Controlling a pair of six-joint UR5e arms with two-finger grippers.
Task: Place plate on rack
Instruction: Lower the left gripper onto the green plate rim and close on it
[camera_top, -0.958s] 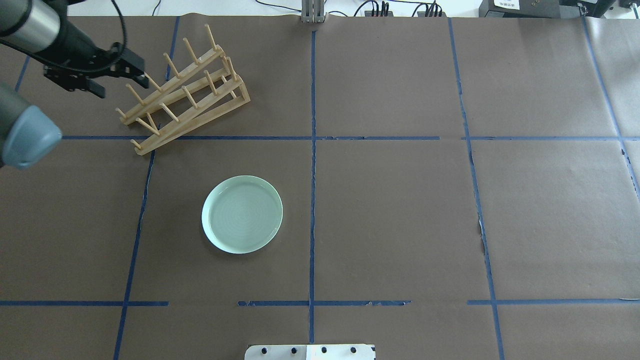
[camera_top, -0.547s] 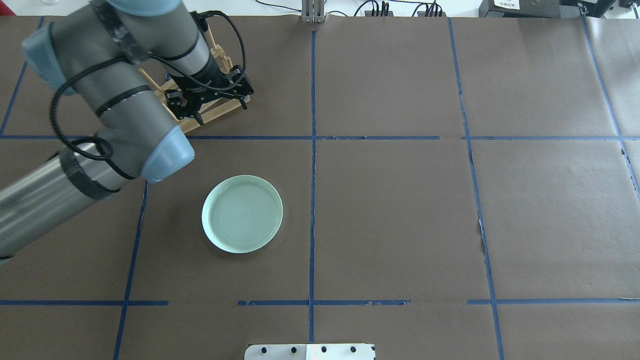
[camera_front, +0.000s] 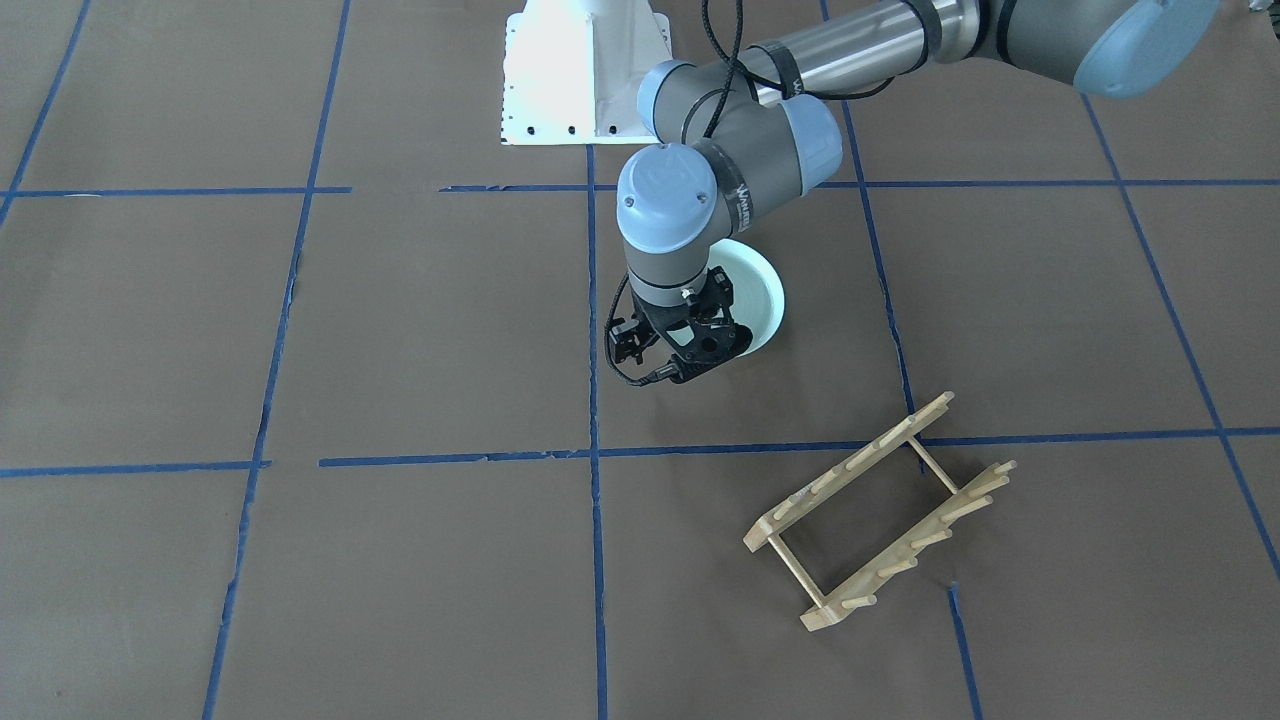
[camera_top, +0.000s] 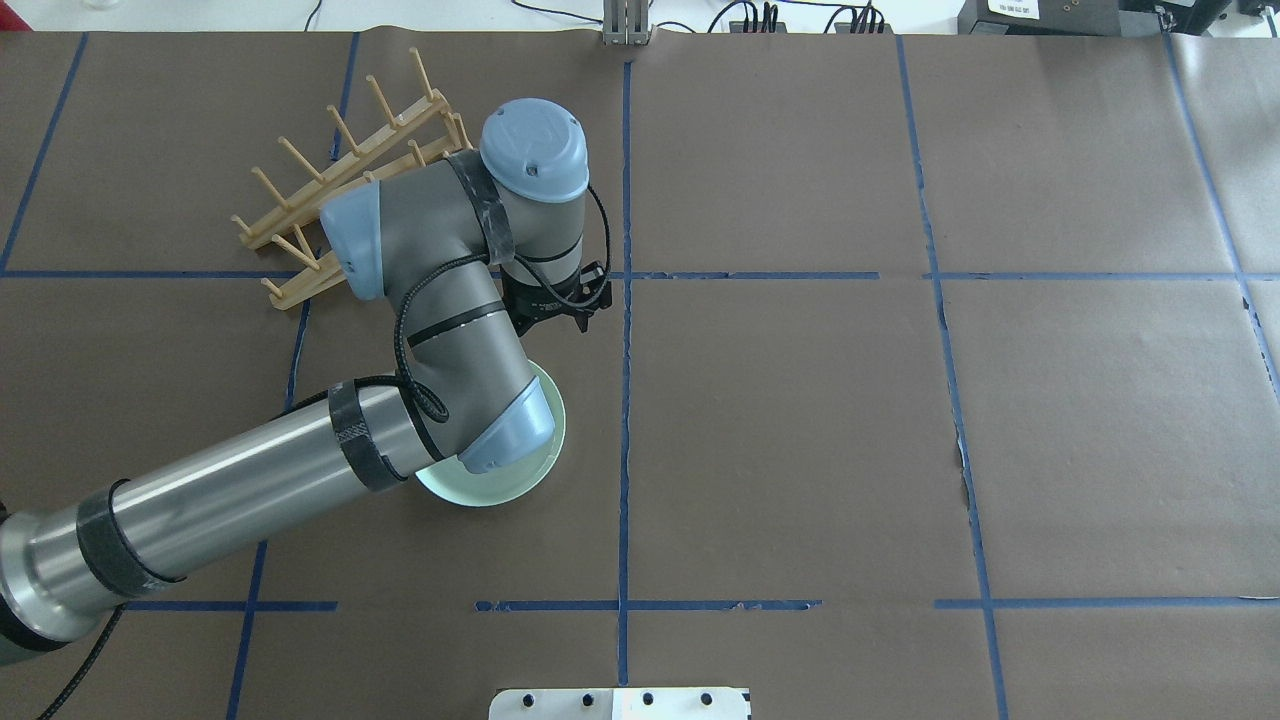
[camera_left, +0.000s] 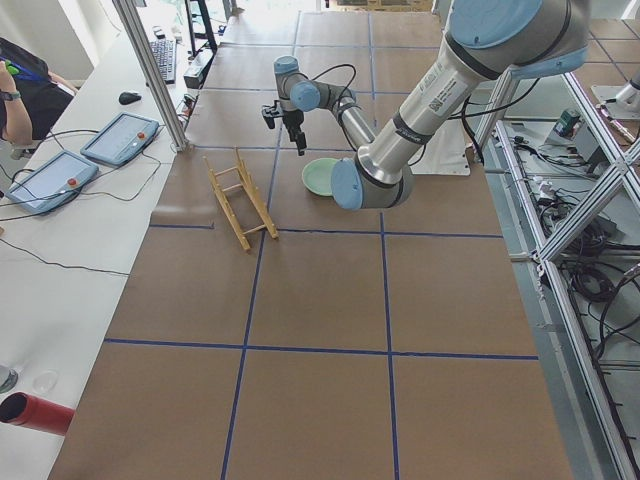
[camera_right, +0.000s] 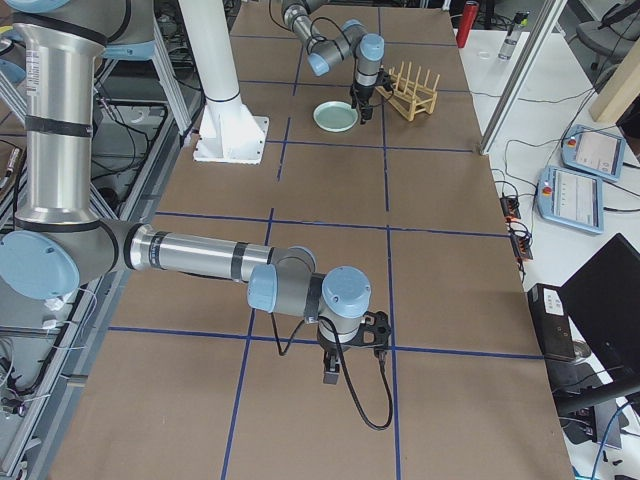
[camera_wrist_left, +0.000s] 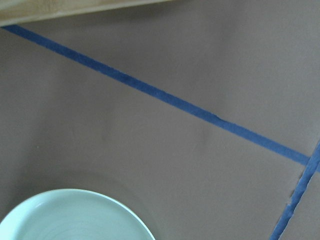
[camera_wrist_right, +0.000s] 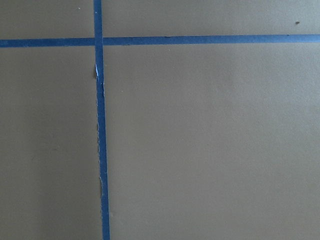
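The pale mint-green plate (camera_top: 505, 485) lies flat on the brown paper, mostly hidden under my left arm's elbow in the overhead view. It shows better in the front view (camera_front: 762, 292) and at the bottom of the left wrist view (camera_wrist_left: 75, 217). The wooden rack (camera_top: 300, 205) stands at the far left, also seen in the front view (camera_front: 880, 510). My left gripper (camera_top: 556, 308) (camera_front: 682, 352) points down, looks open and empty, and hovers just past the plate's far right edge, between plate and rack. My right gripper (camera_right: 352, 345) shows only in the right side view; it looks empty, but I cannot tell whether it is open.
Blue tape lines (camera_top: 625, 400) divide the brown paper into squares. The robot's white base plate (camera_top: 620, 703) sits at the near edge. The right wrist view shows only paper and a tape crossing (camera_wrist_right: 98, 42). Cables and tablets (camera_left: 120, 138) lie beyond the table's far edge.
My left arm swung from beside the rack, over it, then toward the plate; its gripper now hovers at the plate's far edge. Plate and rack have not moved.
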